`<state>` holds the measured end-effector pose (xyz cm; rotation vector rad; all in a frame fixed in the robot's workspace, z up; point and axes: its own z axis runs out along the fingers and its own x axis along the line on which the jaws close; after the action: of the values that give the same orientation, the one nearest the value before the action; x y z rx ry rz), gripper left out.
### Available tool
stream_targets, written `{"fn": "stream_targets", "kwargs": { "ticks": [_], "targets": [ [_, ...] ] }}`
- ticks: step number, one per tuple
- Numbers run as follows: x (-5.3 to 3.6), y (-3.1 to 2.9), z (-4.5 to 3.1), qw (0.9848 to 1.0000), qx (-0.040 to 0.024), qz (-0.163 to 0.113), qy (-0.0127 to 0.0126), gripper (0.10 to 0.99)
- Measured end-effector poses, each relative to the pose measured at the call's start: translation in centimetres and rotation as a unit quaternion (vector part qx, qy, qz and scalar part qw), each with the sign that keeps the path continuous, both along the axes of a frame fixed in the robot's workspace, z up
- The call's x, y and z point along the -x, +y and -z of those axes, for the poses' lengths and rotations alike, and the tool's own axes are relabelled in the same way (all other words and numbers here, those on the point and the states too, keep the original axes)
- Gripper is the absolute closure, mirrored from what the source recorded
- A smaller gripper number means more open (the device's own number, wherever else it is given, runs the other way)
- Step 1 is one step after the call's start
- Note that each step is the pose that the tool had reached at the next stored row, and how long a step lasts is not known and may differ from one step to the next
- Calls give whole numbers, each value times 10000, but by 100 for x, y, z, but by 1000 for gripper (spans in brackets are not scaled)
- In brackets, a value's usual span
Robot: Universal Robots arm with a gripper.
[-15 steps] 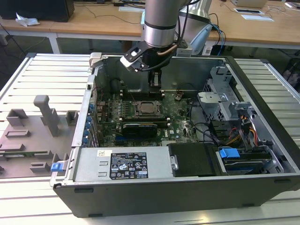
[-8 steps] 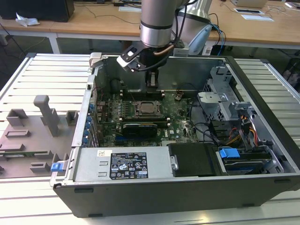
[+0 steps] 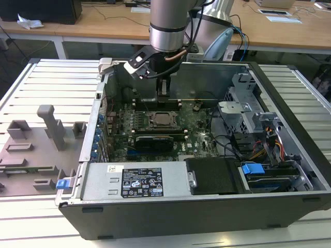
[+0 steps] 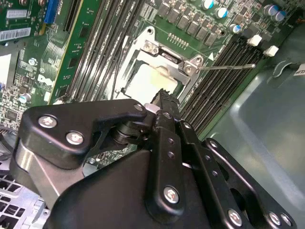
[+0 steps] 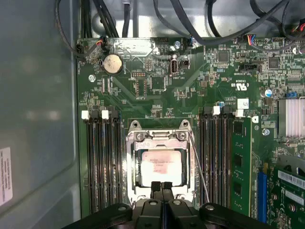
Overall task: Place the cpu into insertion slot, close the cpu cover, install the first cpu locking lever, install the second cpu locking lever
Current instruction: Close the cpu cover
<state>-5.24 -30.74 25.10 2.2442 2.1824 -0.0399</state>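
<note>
The cpu (image 5: 162,164) lies in the insertion slot (image 3: 162,120) on the green motherboard, its pale metal top showing through the window of the cpu cover (image 5: 159,137), which lies down over it. The cpu (image 4: 145,78) and the cover (image 4: 167,52) also appear in the second wrist view. A thin metal locking lever (image 5: 199,164) slants away from one side of the socket, its free end (image 4: 238,67) over the memory slots. My gripper (image 5: 162,187) hangs just above the socket's near edge with its black fingers pressed together and nothing between them. In the exterior view the gripper (image 3: 163,97) is inside the case.
Black memory slots (image 5: 102,162) flank the socket, with one green memory stick (image 5: 240,162) fitted. Cables (image 5: 200,28) cross the board's far edge and the case wall (image 5: 38,119) stands close. A power supply (image 3: 139,181), a drive cage (image 3: 248,113) and a grey fixture plate (image 3: 36,150) surround the board.
</note>
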Motion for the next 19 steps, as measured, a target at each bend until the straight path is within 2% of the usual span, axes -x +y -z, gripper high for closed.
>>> {"fn": "stream_targets", "kwargs": {
  "ticks": [5, 8, 10, 19],
  "targets": [
    [125, 0, 12, 10000, -1, 0, -1, 980],
    [221, 0, 134, 10000, 1, 0, 0, 980],
    [221, 0, 217, 10000, 0, 0, 0, 980],
    [212, 0, 418, 10000, 1, 0, 0, 980]
  ]
}}
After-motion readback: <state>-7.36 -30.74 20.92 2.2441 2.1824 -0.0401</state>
